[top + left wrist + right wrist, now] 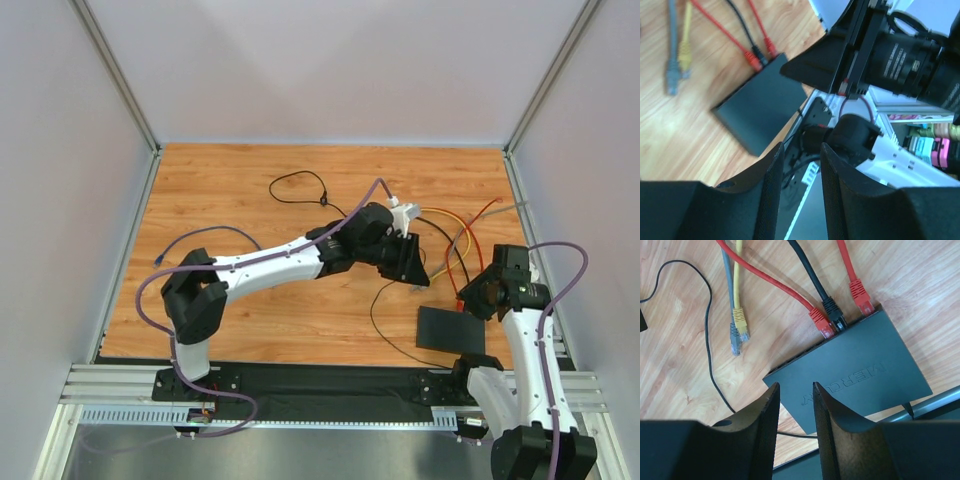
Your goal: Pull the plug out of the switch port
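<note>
The switch is a flat black box near the table's front right; it also shows in the left wrist view and the right wrist view. Three plugs sit in its far edge: a red one, a black one and another red one. A grey plug and a yellow plug lie loose on the wood beside it. My right gripper is open and empty, hovering above the switch's far edge. My left gripper is open and empty, held above the table left of the switch.
A thin black cord curves across the wood left of the switch. Orange, red, yellow and grey cables fan out behind it. A blue cable lies at the left. The metal rail runs along the front edge; walls enclose the table.
</note>
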